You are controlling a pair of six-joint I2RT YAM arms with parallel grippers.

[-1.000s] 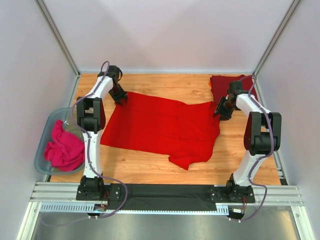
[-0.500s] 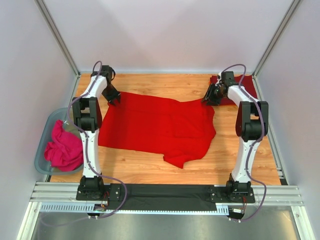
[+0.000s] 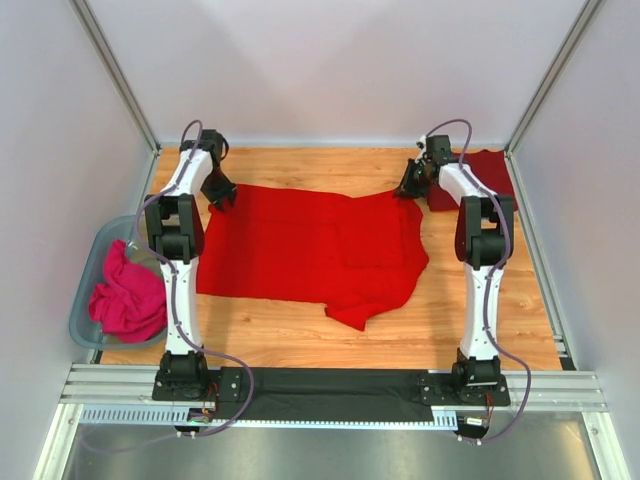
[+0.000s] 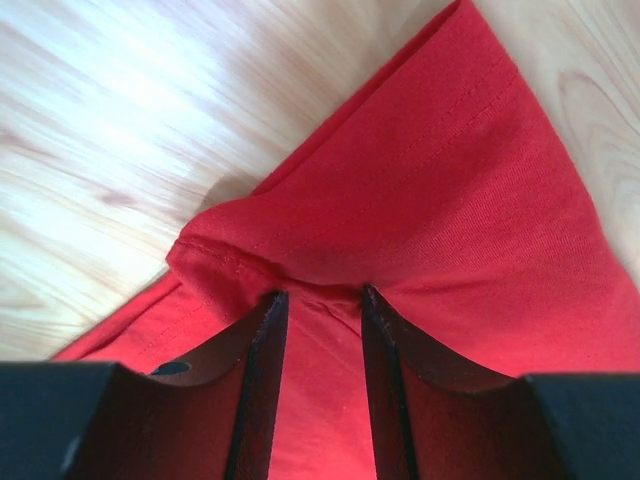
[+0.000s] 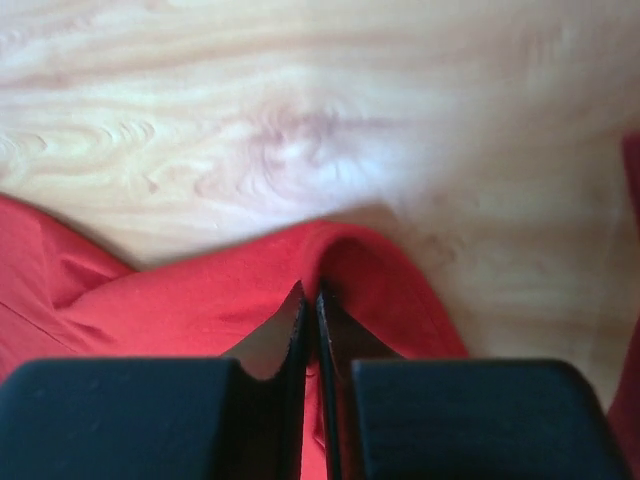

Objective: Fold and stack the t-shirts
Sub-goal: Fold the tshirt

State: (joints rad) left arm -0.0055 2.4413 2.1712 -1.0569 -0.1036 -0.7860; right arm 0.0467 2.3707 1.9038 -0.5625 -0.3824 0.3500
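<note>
Fingertips of the right gripper (image 5: 310, 298) are pressed almost together, pinching a thin raised fold of the bright red t-shirt (image 5: 200, 300), a plain soft-cloth short-sleeved garment. The fold humps up over the tips; bare wood shows just beyond it.

Left gripper (image 4: 318, 310): fingers part-way apart, with a bunched corner of the same shirt beneath them. A double-stitched hem runs along the cloth edge there, and the corner is puckered into a small ridge at the tips.

From the top view, the left gripper (image 3: 220, 192) is at the far-left corner and the right gripper (image 3: 412, 183) holds the far-right corner. The bright red t-shirt (image 3: 310, 250) lies spread between them on the light wooden table (image 3: 300, 345), mostly flat, with faint creases in its right half. One sleeve pokes toward the near edge, right of centre.

The darker maroon t-shirt (image 3: 490, 168), a compact flat patch, lies at the far right corner of the table, just beside the right gripper; the right arm crosses its left edge.

A translucent plastic tub (image 3: 92, 255) sits off the table's left edge, holding crumpled pink cloth (image 3: 130, 300).
</note>
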